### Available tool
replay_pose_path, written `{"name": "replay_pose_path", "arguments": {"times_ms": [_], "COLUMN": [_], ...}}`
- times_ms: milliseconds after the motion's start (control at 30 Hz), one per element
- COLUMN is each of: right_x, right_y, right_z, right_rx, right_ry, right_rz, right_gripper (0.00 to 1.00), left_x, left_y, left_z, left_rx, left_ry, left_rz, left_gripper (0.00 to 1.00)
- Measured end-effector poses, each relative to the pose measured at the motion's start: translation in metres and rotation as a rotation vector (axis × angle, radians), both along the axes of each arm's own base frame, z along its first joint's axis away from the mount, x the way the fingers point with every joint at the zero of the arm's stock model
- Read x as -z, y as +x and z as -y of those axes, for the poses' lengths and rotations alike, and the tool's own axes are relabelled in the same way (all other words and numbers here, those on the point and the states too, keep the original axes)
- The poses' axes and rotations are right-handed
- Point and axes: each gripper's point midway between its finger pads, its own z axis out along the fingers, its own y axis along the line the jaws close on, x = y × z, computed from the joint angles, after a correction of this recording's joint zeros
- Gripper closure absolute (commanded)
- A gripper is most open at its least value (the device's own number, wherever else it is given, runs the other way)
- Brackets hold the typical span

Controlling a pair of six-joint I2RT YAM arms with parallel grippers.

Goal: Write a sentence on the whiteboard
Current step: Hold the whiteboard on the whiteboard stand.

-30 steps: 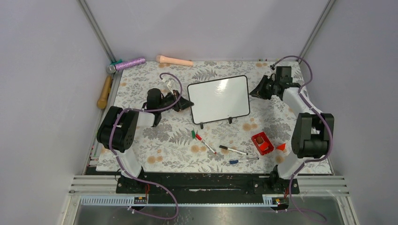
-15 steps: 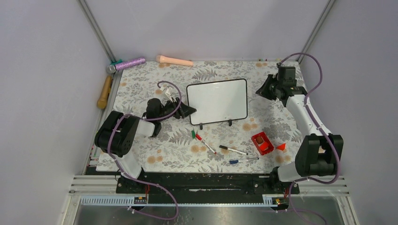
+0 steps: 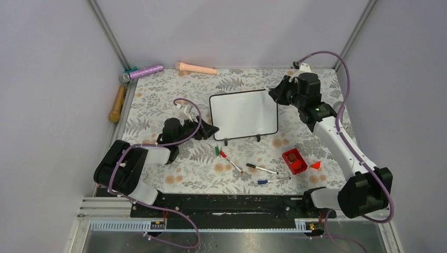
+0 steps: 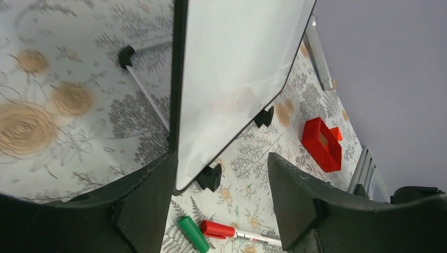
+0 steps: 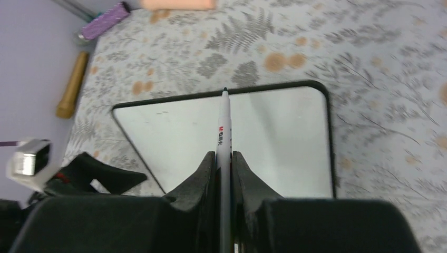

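Two arms attend one whiteboard (image 3: 243,114). It stands mid-table on two black feet, tilted back, and no lettering shows on its face in any view.

Left gripper (image 3: 209,129) is at the board's lower left corner, fingers spread either side of the frame edge. Cannot tell whether a pad touches the frame. Right gripper (image 3: 278,95) hovers by the upper right corner, jaws clamped on a white-barrelled pen (image 5: 223,124).

Handling, judged: thin, light, stiff, glossy. On such small feet it should skid or tip under pen pressure. The best hold is the black frame at a side edge, low, clear of the face.

Left wrist view alone shows the gap around the frame and a thin strut behind the board; a green cap (image 4: 192,234) beside a red marker (image 4: 216,230) shows in the top view too. Right wrist view alone shows the pen grip and the tip lined over the board's top edge. Its height above the board is unclear.
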Motion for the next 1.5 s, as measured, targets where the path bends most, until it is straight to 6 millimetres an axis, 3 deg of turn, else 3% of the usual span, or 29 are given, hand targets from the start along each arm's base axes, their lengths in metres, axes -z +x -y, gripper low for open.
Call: {"name": "replay_pose_path", "arguments": {"times_ms": [133, 267, 367, 467, 567, 833, 1033, 1500], "right_x": [-0.036, -0.082, -0.113, -0.126, -0.119, -0.076, -0.014, -0.011], "right_y": [0.000, 0.017, 0.029, 0.029, 0.021, -0.004, -0.018, -0.036], "right_z": [-0.037, -0.058, -0.070, -0.082, -0.101, -0.145, -0.145, -0.171], "right_rx": [-0.079, -0.091, -0.086, -0.092, -0.123, -0.170, -0.150, -0.221], "right_ry": [0.010, 0.028, 0.053, 0.082, 0.092, 0.027, -0.039, -0.067], "right_rz": [0.085, 0.170, 0.224, 0.239, 0.209, 0.142, 0.071, 0.170], "right_gripper": [1.00, 1.00, 1.00, 1.00, 1.00, 1.00, 1.00, 1.00], "left_x": [0.015, 0.030, 0.023, 0.017, 0.013, 0.010, 0.014, 0.028], "left_y": [-0.017, -0.032, -0.029, -0.026, -0.025, -0.011, -0.003, 0.008], "left_z": [0.008, -0.009, -0.013, -0.014, -0.012, -0.002, -0.001, 0.000], "left_rx": [-0.001, -0.070, -0.102, -0.112, -0.110, -0.077, -0.082, -0.089], "left_ry": [0.022, 0.052, 0.048, 0.036, 0.025, 0.008, 0.016, -0.045], "left_rz": [-0.035, -0.064, -0.038, -0.015, -0.010, -0.010, -0.026, -0.063], "left_gripper": [0.37, 0.36, 0.36, 0.36, 0.37, 0.40, 0.41, 0.43]}}
